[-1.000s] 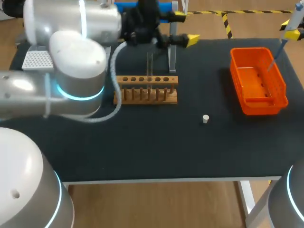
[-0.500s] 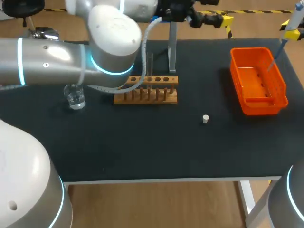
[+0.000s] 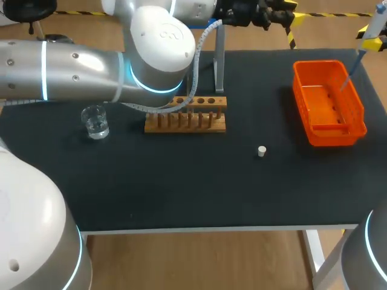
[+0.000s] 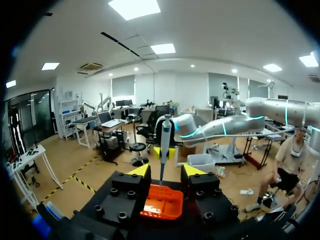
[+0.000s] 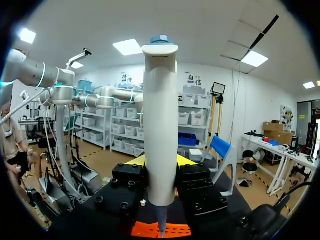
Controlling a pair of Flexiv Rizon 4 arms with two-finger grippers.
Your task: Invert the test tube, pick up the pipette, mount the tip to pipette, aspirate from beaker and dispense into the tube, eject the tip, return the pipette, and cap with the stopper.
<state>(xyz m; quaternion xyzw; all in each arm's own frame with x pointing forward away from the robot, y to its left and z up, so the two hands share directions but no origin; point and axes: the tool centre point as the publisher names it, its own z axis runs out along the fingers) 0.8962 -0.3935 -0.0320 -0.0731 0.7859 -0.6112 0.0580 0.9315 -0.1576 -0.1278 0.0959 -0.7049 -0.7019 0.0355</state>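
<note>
From where I stand, the right pincer [image 3: 373,41] is clamped on the white, blue-capped plastic pipette [image 3: 358,59]. It holds the pipette upright at the far right corner of the black bench [image 3: 181,187]. The pipette's thin lower end hangs over the bright orange plastic basket [image 3: 328,130]. In the right wrist view the pipette [image 5: 160,125] fills the gap in that pincer [image 5: 160,162], with a yellow tip pressed to it on each side and the orange basket [image 5: 175,230] below.

The left arm comes in from the left and stretches across the back of the bench. Its left pincer [image 3: 285,12] sits high at the far edge, with its fingers apart. In the left wrist view that pincer [image 4: 165,172] holds nothing, and the basket [image 4: 162,202] and the distant pipette [image 4: 165,145] lie straight ahead of it.

On the bench, a small clear glass beaker [image 3: 95,122] stands at the left, well apart from the basket. The wooden test-tube rack [image 3: 185,118] is near the middle, with a clear test tube upright in it. A small white stopper [image 3: 261,151] lies alone between the rack and the basket.
</note>
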